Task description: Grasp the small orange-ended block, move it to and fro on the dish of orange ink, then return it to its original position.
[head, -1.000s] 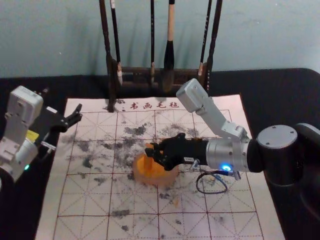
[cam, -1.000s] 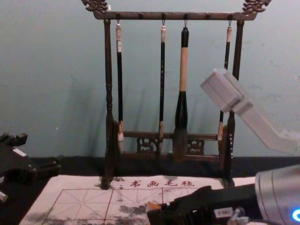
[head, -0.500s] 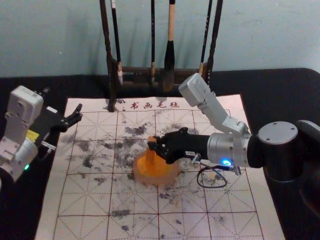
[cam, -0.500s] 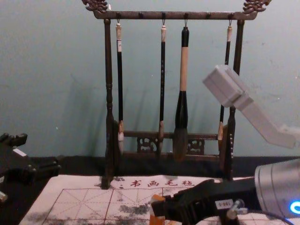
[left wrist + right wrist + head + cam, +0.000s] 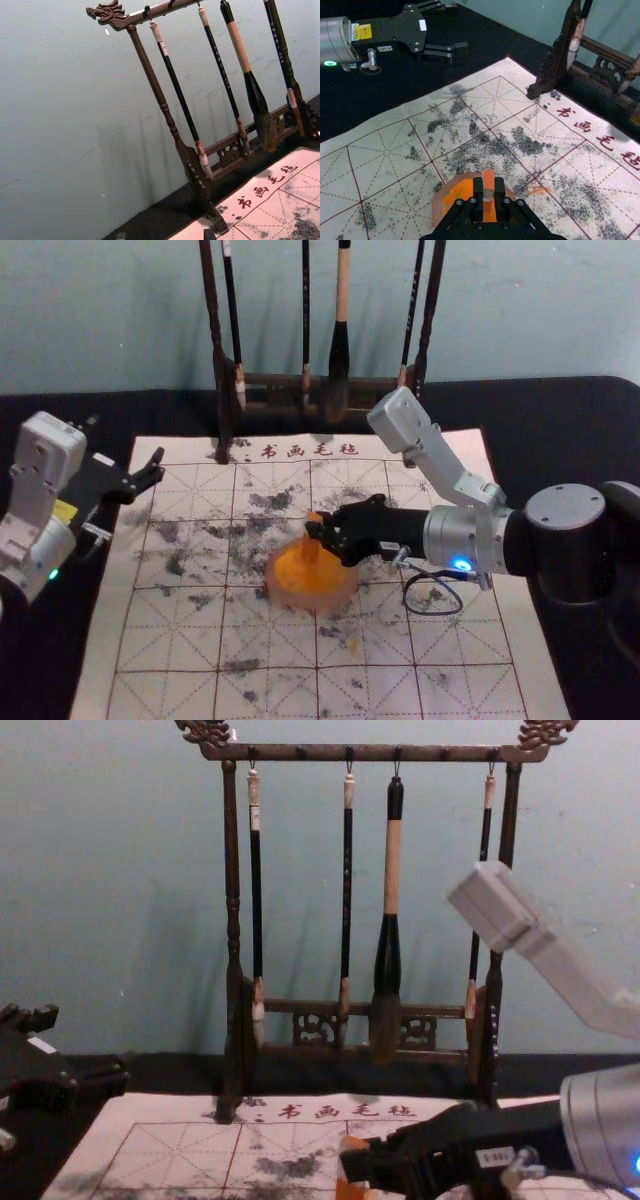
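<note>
Head view: your right pincer [image 5: 314, 529] is clamped on the upper part of the upright block [image 5: 488, 180] over the dish [image 5: 348, 595], presumably leaving its lower end free for ink. Your left pincer [image 5: 158, 466], fingers apart, idles by the mat's [image 5: 445, 645] left edge, probably for clearance.

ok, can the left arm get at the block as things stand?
Probably not cleanly: the right gripper is clamped on the block at the ink dish. Otherwise the way looks free from the left gripper, open at the left edge of the mat.
</note>
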Available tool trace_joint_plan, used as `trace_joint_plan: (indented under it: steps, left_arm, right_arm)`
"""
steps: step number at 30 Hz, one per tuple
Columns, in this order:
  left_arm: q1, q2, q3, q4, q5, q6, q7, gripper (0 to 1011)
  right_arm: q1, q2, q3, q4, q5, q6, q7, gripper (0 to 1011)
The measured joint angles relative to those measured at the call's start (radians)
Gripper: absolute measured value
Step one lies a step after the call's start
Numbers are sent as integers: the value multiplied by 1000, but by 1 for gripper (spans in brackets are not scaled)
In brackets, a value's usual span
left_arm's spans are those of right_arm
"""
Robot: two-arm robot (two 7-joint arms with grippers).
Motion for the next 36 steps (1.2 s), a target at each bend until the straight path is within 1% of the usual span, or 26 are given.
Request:
trace_joint_plan:
  steps: [8,17,23,36]
  left_arm:
    - [0,0,0,0,0,0,0,1001]
    - [0,0,0,0,0,0,0,1001]
    - [0,0,0,0,0,0,0,1001]
    - [0,0,0,0,0,0,0,1001]
  right_arm:
    - [-8,10,13,-5,2,0,-1,123]
    - [-25,32,28,-28,17,1,5,124]
    - [-35,48,27,-39,20,-1,11,124]
    - [-53,66,22,-68,29,-1,19,124]
